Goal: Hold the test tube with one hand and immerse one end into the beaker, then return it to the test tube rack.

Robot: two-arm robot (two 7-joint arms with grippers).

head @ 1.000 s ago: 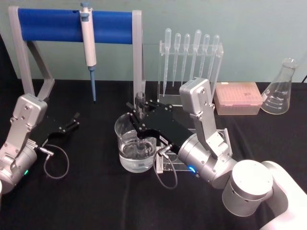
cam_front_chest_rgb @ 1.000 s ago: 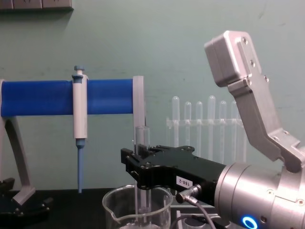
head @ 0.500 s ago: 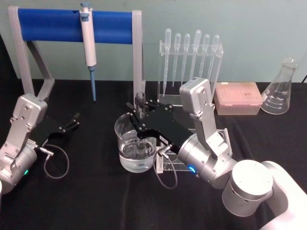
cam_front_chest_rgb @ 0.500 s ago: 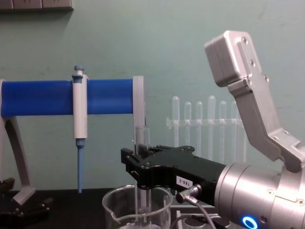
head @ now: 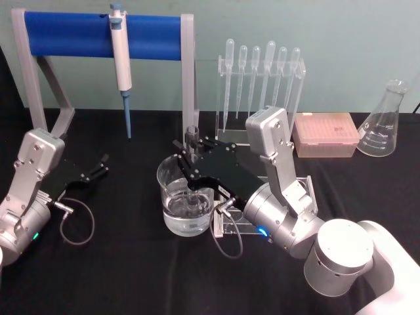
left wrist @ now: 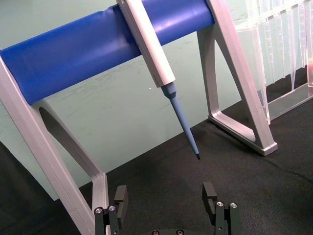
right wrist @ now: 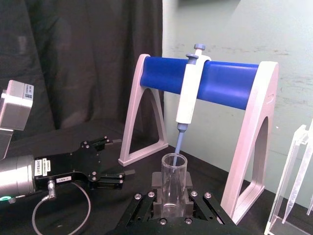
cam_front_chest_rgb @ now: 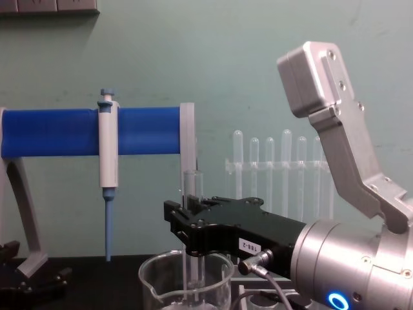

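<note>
The clear test tube [head: 191, 136] stands upright with my right gripper [head: 191, 165] shut on its middle. Its lower end reaches down into the wide glass beaker [head: 169, 205], which holds clear liquid. From the chest, the test tube [cam_front_chest_rgb: 191, 184] rises above the black right gripper [cam_front_chest_rgb: 192, 234], and its lower part shows through the beaker [cam_front_chest_rgb: 153, 284] wall. The right wrist view looks at the test tube [right wrist: 172, 185] clamped between the fingers [right wrist: 157, 179]. My left gripper [head: 100, 167] rests open near the table's left side, apart from the beaker; it also shows as the left gripper [left wrist: 165, 196].
A white-and-blue pipettor [head: 121, 56] hangs from the blue-barred stand [head: 72, 34] at the back left. Behind the beaker stands a clear rack of plastic pipettes [head: 260, 72]. A pink tip box [head: 326, 134] and a conical flask [head: 384, 123] sit at the back right.
</note>
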